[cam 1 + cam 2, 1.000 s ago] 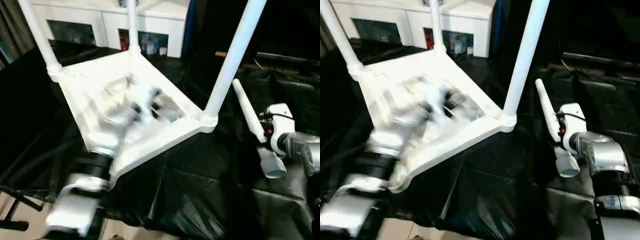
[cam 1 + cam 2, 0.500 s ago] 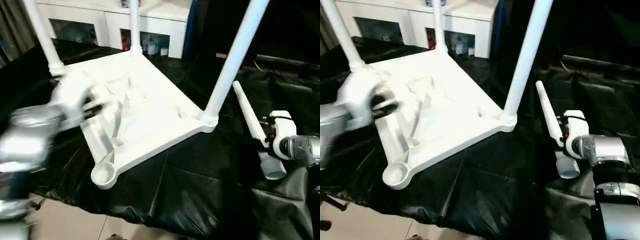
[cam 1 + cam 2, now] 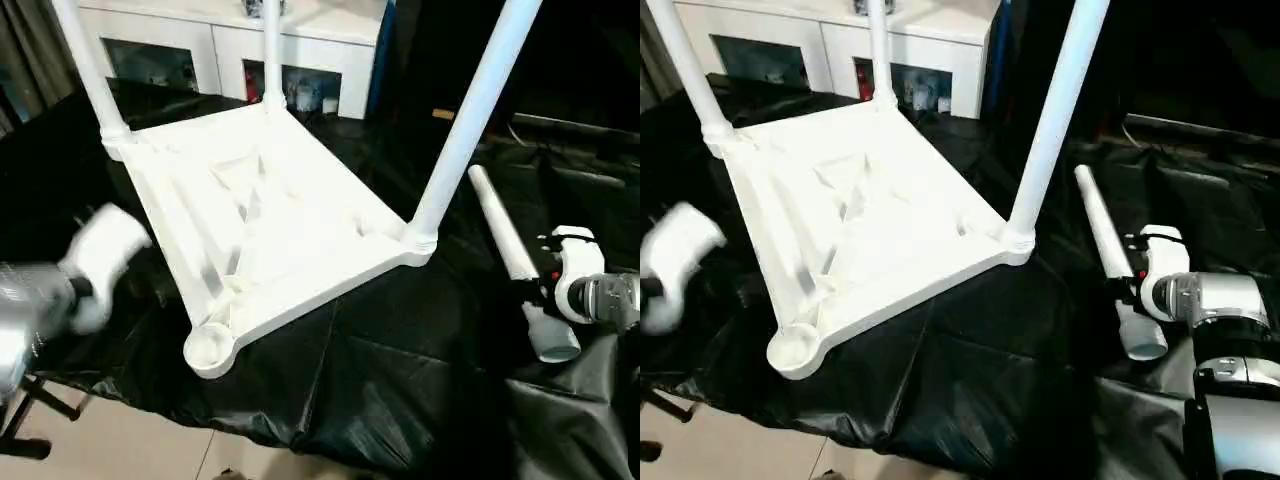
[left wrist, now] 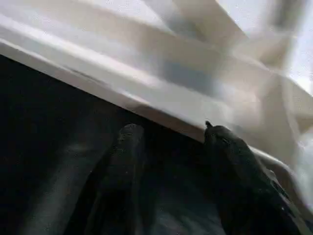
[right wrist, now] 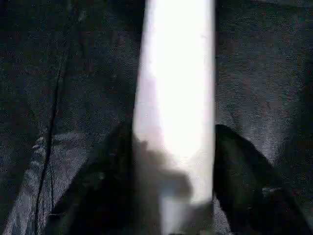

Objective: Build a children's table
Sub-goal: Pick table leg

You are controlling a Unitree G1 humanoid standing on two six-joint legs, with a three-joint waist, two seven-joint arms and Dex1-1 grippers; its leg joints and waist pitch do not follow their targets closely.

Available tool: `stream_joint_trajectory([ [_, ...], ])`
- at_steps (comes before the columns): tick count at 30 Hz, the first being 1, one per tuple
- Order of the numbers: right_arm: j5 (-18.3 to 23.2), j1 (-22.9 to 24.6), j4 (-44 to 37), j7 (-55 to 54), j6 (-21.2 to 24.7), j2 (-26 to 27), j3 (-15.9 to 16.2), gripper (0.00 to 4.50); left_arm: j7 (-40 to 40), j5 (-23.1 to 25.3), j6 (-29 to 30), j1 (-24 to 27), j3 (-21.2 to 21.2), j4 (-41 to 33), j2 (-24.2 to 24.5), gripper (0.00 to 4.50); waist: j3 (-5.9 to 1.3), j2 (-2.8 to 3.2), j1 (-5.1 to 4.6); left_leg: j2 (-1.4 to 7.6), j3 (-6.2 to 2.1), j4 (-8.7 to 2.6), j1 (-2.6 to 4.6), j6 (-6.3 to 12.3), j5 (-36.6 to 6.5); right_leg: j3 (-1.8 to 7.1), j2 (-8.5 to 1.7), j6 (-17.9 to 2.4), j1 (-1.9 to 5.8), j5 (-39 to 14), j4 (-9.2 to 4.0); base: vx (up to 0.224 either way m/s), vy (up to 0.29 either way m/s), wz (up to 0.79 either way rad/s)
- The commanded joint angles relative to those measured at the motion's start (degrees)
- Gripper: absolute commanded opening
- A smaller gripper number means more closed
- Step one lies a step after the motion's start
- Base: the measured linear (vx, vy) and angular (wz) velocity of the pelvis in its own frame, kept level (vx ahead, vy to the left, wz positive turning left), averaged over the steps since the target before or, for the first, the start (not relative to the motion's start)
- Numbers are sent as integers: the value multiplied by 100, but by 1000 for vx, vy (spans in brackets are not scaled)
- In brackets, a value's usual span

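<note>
Bright white, dark cloth, some blur

My left arm [image 3: 60,290] looks smeared. The tabletop [image 3: 270,215] shines bright, and my wrist pictures are dim and fuzzy.

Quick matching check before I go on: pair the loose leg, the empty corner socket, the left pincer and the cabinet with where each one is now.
1 loose leg
2 empty corner socket
3 left pincer
4 cabinet

A behind the table
B between the right pincer's fingers
C nearest corner of the tabletop
D open, beside the tabletop's edge

Pairs: 1-B, 2-C, 3-D, 4-A
</note>
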Motion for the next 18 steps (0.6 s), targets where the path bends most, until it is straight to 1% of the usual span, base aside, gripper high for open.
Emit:
stream_joint_trajectory([
  [1,46,0,53,-89,-15,0,-108,216,-180,-173,163,69,-220,-328,48,220,-337,42,-15,61,50,-371,42,107,-743,240,-193,-1442,321,-969,-351,0,0,0],
  [2,70,2,31,-116,-17,8,-144,205,-211,-195,193,113,-330,-401,35,220,-338,43,-13,63,48,-373,41,105,-740,240,-196,-1440,326,-973,-349,0,0,0],
  [3,70,2,31,-116,-17,8,-144,205,-211,-195,193,113,-330,-401,35,220,-335,40,-10,62,52,-369,47,110,-772,242,-195,-1438,314,-1009,-357,0,0,0],
  [4,86,4,16,-135,-18,14,-169,191,-225,-202,209,140,-400,-443,24,220,-334,43,-7,54,53,-368,41,113,-773,241,-192,-1432,317,-1029,-358,0,0,0],
  [6,176,16,-92,-186,-85,46,-306,189,-73,-128,72,30,-581,-345,-311,220,-337,34,-19,58,55,-363,37,108,-746,243,-185,-1416,322,-994,-360,0,0,0],
  [7,256,35,-218,-229,-194,75,-441,186,75,-74,-100,-97,-685,-242,-599,220,-339,46,-6,61,57,-361,51,116,-726,249,-186,-1416,316,-956,-365,0,0,0],
  [8,265,37,-241,-253,-220,81,-471,184,100,-72,-115,-119,-701,-232,-637,220,-356,42,11,58,59,-350,61,118,-715,253,-190,-1428,319,-909,-354,0,0,0],
  [10,293,50,-321,-343,-327,98,-572,184,184,-74,-134,-184,-736,-205,-760,220,-357,36,1,54,53,-355,23,125,-655,251,-192,-1417,340,-841,-340,0,0,0],
  [11,337,65,-416,-432,-460,120,-688,184,237,-94,-165,-233,-764,-181,-862,220,-359,37,-6,41,56,-345,23,130,-657,253,-186,-1397,343,-853,-344,0,0,0],
  [12,424,91,-577,-581,-705,160,-888,184,298,-117,-257,-305,-801,-119,-1023,220,-366,27,-4,42,55,-341,21,134,-637,252,-186,-1391,347,-837,-340,0,0,0],
  [13,504,113,-716,-709,-931,196,-1065,184,338,-127,-347,-365,-827,-53,-1156,220,-353,24,3,43,68,-341,21,148,-636,263,-196,-1329,341,-870,-372,0,0,0],
  [14,552,125,-797,-770,-1057,217,-1163,184,367,-128,-368,-401,-841,-11,-1229,220,-369,14,17,40,62,-339,30,142,-622,257,-190,-1291,347,-899,-350,0,0,0],
  [15,651,143,-934,-826,-1242,264,-1324,184,415,-145,-385,-453,-883,32,-1311,220,-372,15,13,32,56,-340,15,156,-570,252,-182,-1277,356,-877,-340,0,0,0],
  [16,849,172,-1209,-871,-1540,370,-1601,184,489,-125,-435,-532,-988,114,-1437,220,-373,26,9,29,67,-335,14,189,-552,261,-180,-1243,345,-837,-344,0,0,0],
  [17,1087,198,-1515,-880,-1758,496,-1892,184,559,-108,-530,-606,-1067,217,-1590,220,-385,24,1,35,57,-334,15,220,-527,252,-180,-1232,351,-805,-334,0,0,0],
  [18,1277,218,-1757,-880,-1914,597,-2119,184,611,-91,-613,-662,-1127,299,-1712,220,-376,18,-2,28,71,-336,11,256,-542,260,-175,-1208,346,-806,-353,0,0,0],
])
